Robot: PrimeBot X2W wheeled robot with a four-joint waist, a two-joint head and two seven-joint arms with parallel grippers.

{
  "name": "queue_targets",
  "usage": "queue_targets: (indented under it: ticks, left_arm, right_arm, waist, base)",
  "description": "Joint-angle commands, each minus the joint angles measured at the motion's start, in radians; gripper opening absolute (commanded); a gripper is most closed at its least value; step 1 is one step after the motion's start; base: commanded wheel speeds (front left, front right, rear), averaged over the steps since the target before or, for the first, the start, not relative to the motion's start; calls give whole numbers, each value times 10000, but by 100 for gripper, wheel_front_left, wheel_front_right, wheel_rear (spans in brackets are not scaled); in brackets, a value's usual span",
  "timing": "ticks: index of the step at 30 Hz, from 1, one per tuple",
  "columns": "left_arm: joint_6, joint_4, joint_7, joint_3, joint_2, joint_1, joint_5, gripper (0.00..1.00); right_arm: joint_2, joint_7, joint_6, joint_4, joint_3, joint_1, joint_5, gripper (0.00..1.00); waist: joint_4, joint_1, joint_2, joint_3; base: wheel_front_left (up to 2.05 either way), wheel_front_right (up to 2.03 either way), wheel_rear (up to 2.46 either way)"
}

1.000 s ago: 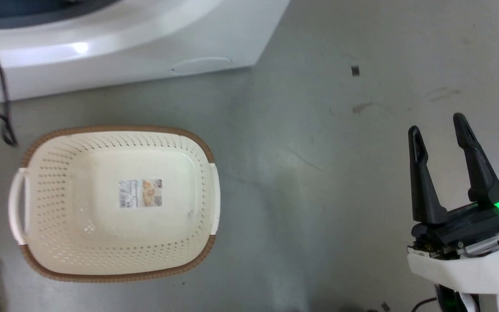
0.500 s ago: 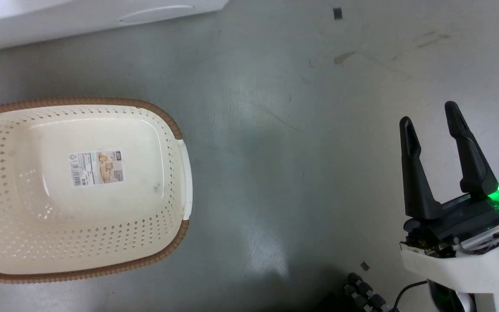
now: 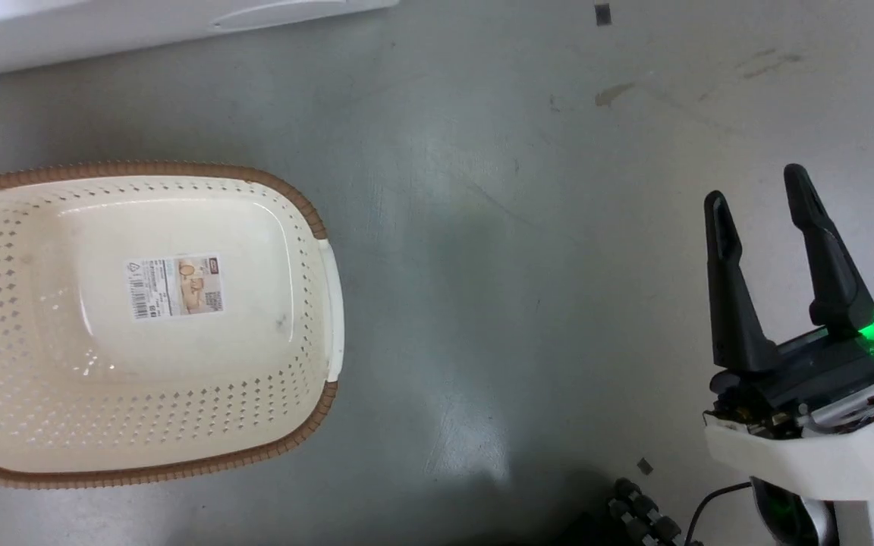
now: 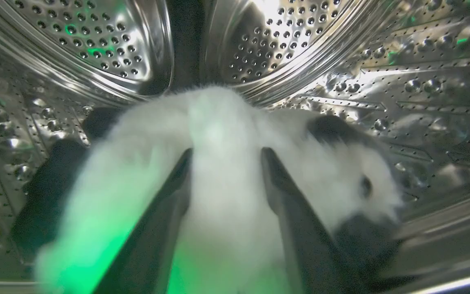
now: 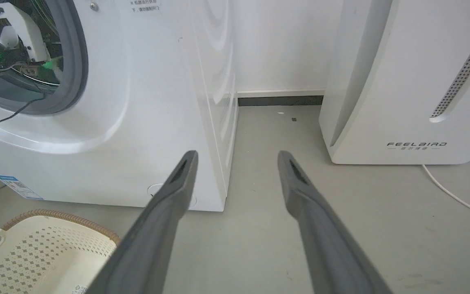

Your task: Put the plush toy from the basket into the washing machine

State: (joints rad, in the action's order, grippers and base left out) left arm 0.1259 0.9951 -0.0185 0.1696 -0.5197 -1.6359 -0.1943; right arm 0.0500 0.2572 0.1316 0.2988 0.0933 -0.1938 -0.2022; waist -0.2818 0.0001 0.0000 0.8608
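In the left wrist view the panda plush toy lies blurred inside the washing machine's shiny steel drum. My left gripper is open, its fingers spread over the toy's white fur. The cream basket sits on the floor at the left of the head view, holding nothing but its paper label. My right gripper hovers open over the floor at the lower right. In the right wrist view my left arm reaches into the grey-gasketed porthole of the washing machine, and the right gripper holds nothing.
A white FEELBIRD appliance stands to the right of the washer, with a gap of grey floor between them. A white cable runs along the floor beside it. The washer's base borders the top of the head view.
The head camera has tilted and shifted, so the basket slid left and the washer moved up partly out of view. The right gripper has risen slightly in the picture and stays open.
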Motion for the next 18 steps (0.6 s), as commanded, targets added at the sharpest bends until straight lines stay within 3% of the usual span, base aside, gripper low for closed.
queue_targets:
  ticks: [1,11,18]
  left_arm:
    - [32,271,115,117,19,433,0,100]
    - [45,754,2186,809,779,2246,-919,100]
    - [46,69,2781,1207,1234,4423,-1667,100]
  right_arm:
    - [2,46,-9,-24,-70,-194,42,100]
    - [2,46,-9,-457,-481,-36,553,100]
    - [2,46,-9,-884,-682,356,1113,100]
  waist:
    - [111,-1,0,-207]
    - [890,-1,0,-2143]
    - [1572,-1,0,-3950]
  base:
    - [0,0,0]
    - [0,0,0]
    - [0,0,0]
